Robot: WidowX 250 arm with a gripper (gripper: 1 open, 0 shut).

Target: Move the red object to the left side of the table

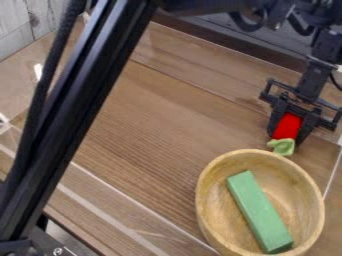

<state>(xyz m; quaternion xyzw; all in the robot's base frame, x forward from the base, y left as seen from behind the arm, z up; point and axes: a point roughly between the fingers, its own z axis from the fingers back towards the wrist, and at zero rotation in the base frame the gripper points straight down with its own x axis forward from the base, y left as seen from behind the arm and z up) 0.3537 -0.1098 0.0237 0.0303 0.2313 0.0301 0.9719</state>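
Note:
The red object [286, 127], a small bright red toy with a light green leafy end [281, 146], lies on the brown wood-grain table [160, 120] near its right edge. My black gripper [289, 122] reaches steeply down over it, its cross-bar just above the toy and the toy between its fingers [269, 101]. Whether the fingers press on the toy is not clear at this size.
A round light wooden bowl [214, 196] stands at the front right, just below the toy, with a green rectangular block [258, 210] inside. Low clear acrylic walls [134, 40] edge the table. A thick dark pole [74, 120] crosses the foreground on the left.

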